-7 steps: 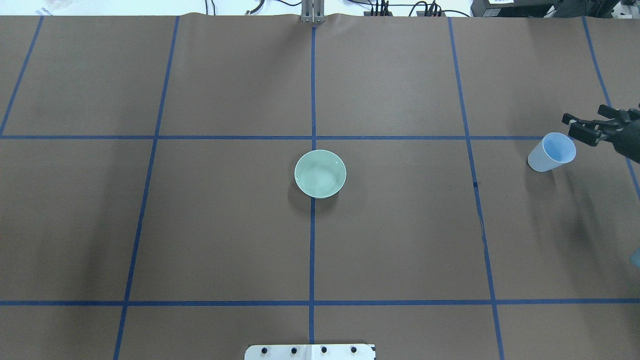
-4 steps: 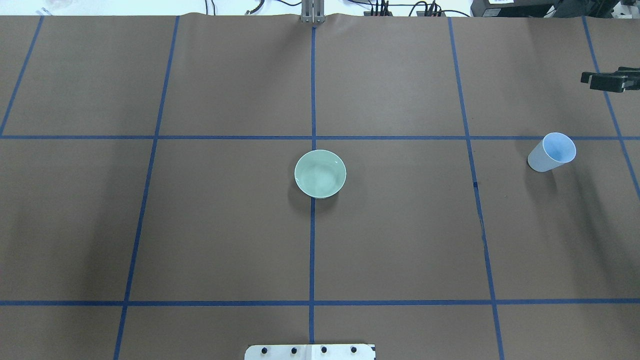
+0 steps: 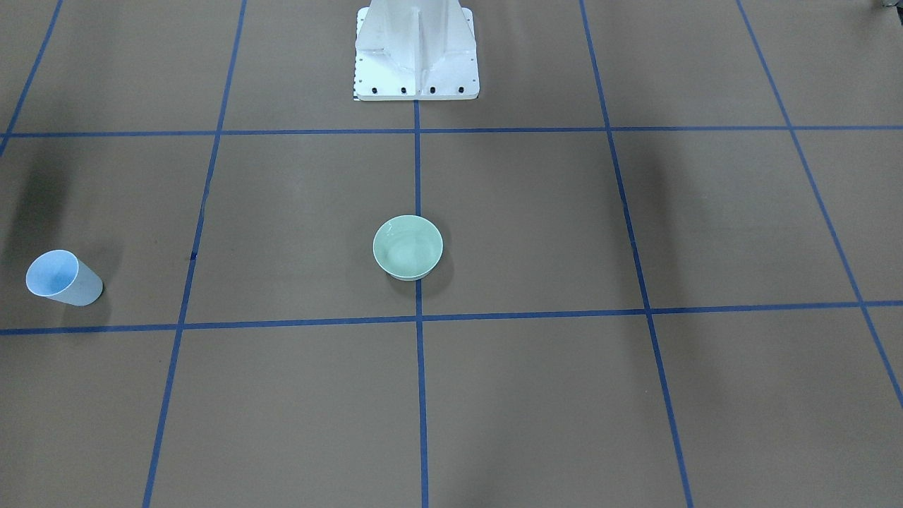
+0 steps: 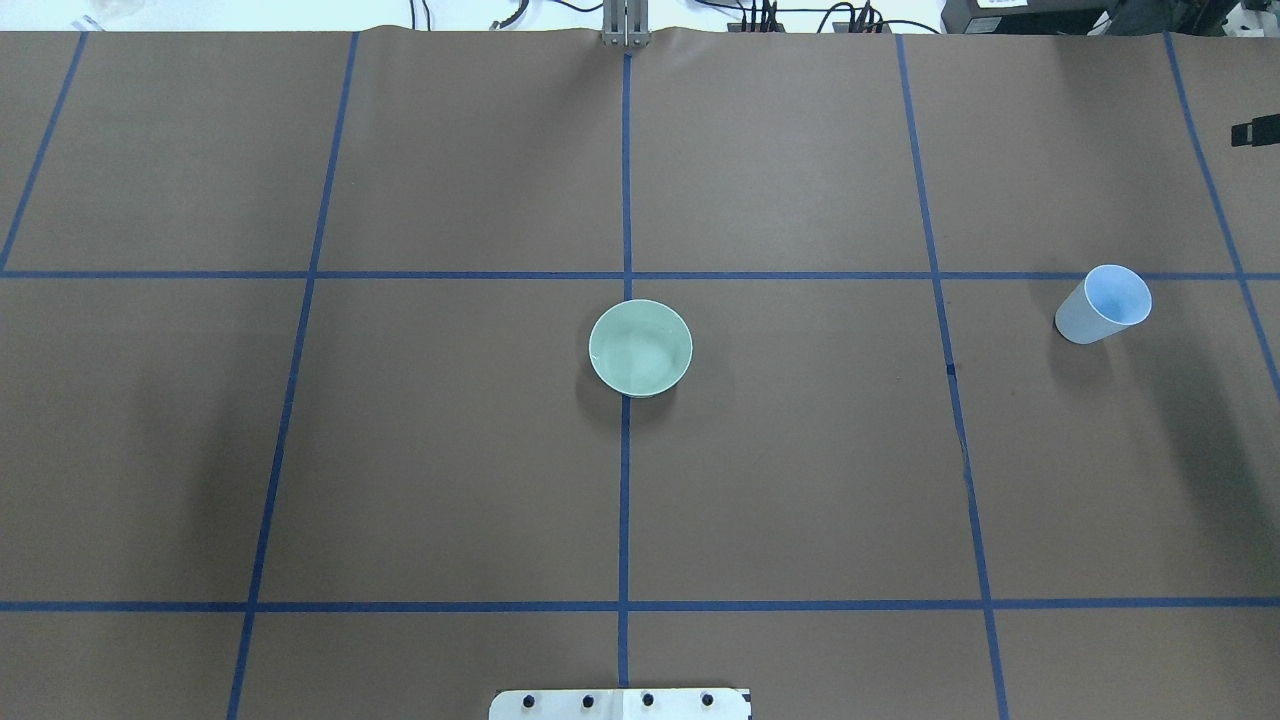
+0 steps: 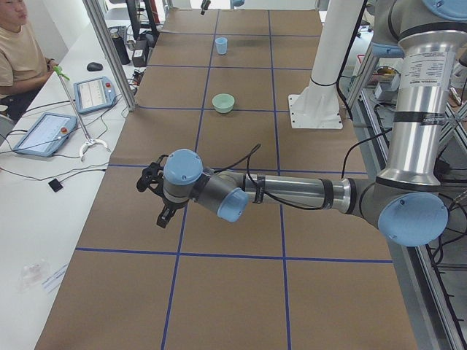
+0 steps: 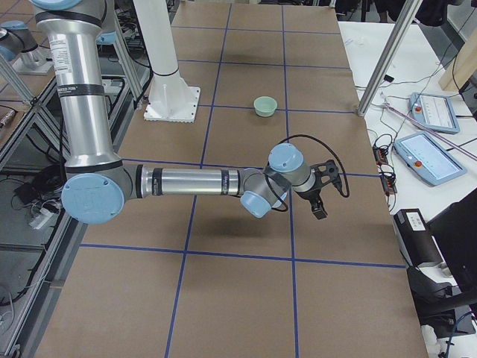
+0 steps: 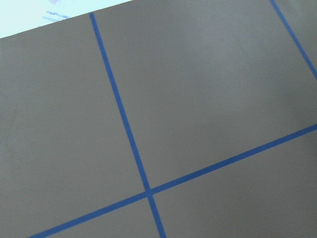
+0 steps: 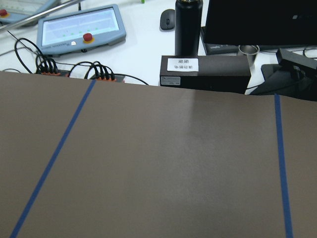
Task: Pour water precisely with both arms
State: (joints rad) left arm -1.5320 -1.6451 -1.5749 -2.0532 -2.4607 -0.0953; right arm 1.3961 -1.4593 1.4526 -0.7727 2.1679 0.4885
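A pale green bowl [image 4: 640, 348] stands at the table's middle, also in the front view [image 3: 408, 247]. Faint pale ripples inside it may be the water. A light-blue cup [image 4: 1103, 304] stands upright and alone at the right, but at the left in the front view [image 3: 63, 278]. Its inside looks empty. My right gripper [image 4: 1255, 133] shows only as a black tip at the right edge, far beyond the cup. In the right side view it [image 6: 322, 201] hangs over the table, holding nothing. My left gripper [image 5: 153, 198] hovers over bare table far from both. Both are open.
The white pedestal [image 3: 416, 53] stands at the robot's side of the table. Blue tape lines cross the brown table cover [image 4: 800, 480]. Tablets, cables and a seated operator [image 5: 18, 51] are beyond the far table edge.
My right gripper has drawn back from beside the cup, moving away and to the right until almost out of the overhead view. The cup and bowl have not moved.
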